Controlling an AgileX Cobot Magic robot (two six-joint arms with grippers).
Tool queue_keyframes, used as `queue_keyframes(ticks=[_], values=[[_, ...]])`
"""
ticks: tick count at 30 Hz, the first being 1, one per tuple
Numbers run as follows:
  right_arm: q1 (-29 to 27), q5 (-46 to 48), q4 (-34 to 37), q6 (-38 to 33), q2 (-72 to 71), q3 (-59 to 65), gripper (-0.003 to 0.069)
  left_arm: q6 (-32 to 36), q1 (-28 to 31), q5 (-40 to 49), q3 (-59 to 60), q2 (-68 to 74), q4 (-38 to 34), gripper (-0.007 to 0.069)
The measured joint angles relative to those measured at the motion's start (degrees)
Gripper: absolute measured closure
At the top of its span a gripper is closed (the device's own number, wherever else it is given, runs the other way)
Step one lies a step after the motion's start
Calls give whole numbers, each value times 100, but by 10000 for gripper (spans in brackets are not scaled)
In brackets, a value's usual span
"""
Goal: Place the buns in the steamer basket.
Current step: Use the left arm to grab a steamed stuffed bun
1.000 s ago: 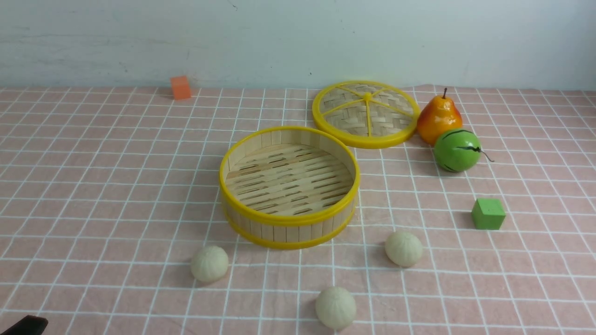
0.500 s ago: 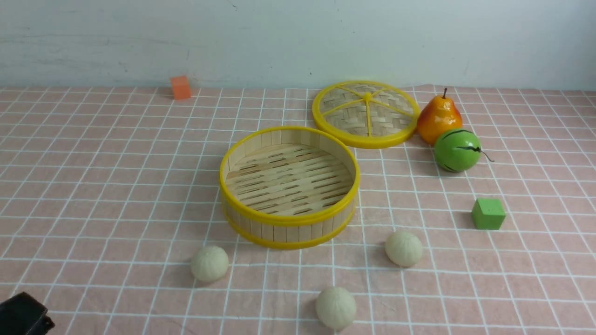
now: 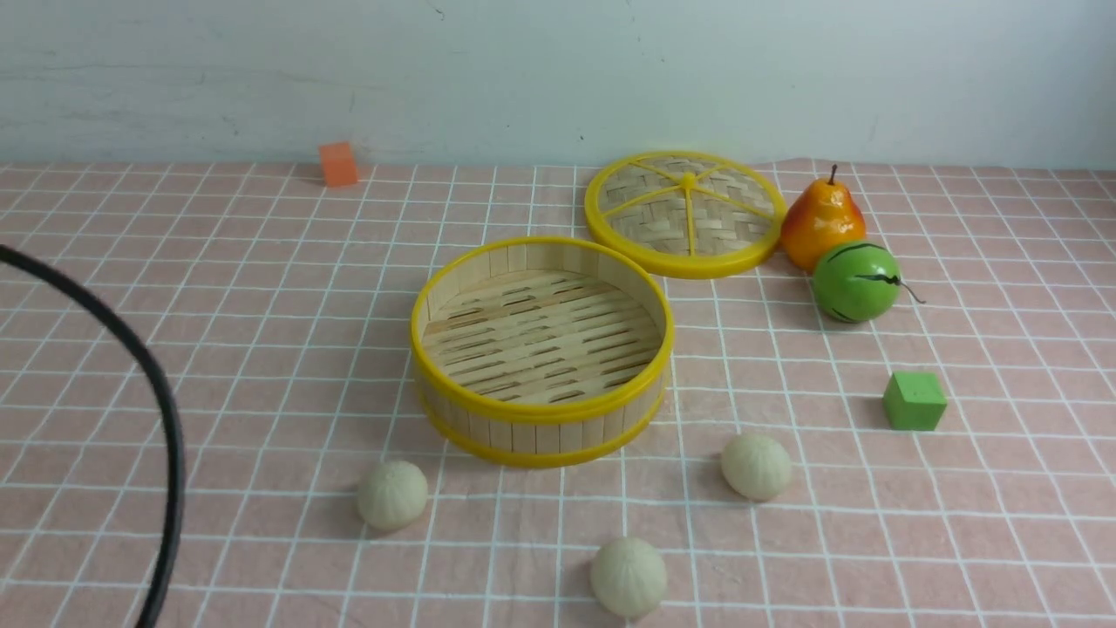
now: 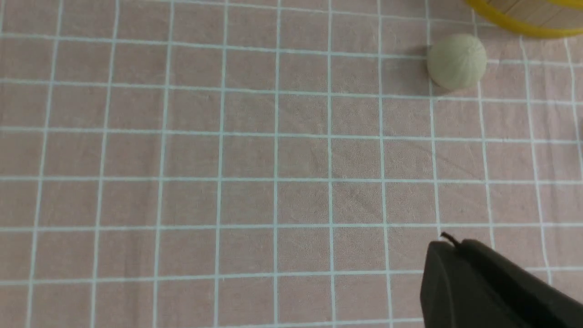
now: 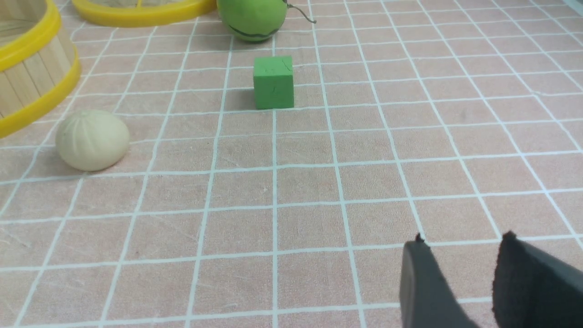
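Observation:
The steamer basket (image 3: 540, 410) stands mid-table, its slatted floor bare. Three cream buns lie on the cloth in front of it: one at the left (image 3: 392, 494), one nearest me (image 3: 629, 576), one at the right (image 3: 756, 466). Neither gripper shows in the front view. In the left wrist view my left gripper (image 4: 453, 248) is shut and empty above bare cloth, well short of the left bun (image 4: 456, 61) and the basket's rim (image 4: 524, 27). In the right wrist view my right gripper (image 5: 462, 243) is open and empty, apart from the right bun (image 5: 92, 140) beside the basket (image 5: 27, 77).
The flat woven lid (image 3: 686, 214) lies behind the basket. A pear (image 3: 821, 222), a green striped ball fruit (image 3: 855, 281) and a green cube (image 3: 914, 401) are at the right. An orange cube (image 3: 337, 164) is at the far left back. A black cable (image 3: 166, 419) arcs across the left.
The black piece of the left arm at the bottom left corner has gone from the front view. A black cable now arcs across the left side. Buns and basket have not moved.

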Motion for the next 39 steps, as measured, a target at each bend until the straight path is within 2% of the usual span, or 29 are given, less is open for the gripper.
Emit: queue_keyframes(ticks=[5, 11, 14, 17, 19, 20, 23, 24, 25, 29, 35, 39], values=[[0, 0, 0, 0, 0, 0, 419, 118, -856, -7, -334, 887, 102, 638], [0, 0, 0, 0, 0, 0, 419, -199, -1839, -80, -989, 2364, 555, 638], [0, 0, 0, 0, 0, 0, 419, -380, -2109, -161, -1284, 3037, 748, 622], [0, 0, 0, 0, 0, 0, 419, -618, -2245, -323, -1569, 3736, 806, 556], [0, 0, 0, 0, 0, 0, 419, -773, -2262, -445, -1865, 4466, 827, 459], [0, 0, 0, 0, 0, 0, 419, -774, -2262, -450, -1885, 4519, 827, 450], [0, 0, 0, 0, 0, 0, 419, -816, -2262, -635, -2214, 5341, 845, 275], [0, 0, 0, 0, 0, 0, 419, -816, -2262, -648, -2214, 5341, 845, 267], [0, 0, 0, 0, 0, 0, 419, -848, -2262, -794, -2316, 5599, 851, 209], [0, 0, 0, 0, 0, 0, 419, -968, -2262, -1200, -2389, 5931, 851, 138], [0, 0, 0, 0, 0, 0, 419, -1030, -2262, -1345, -2389, 6291, 852, 162], [0, 0, 0, 0, 0, 0, 419, -1112, -2262, -1345, -2389, 6460, 852, 258]])
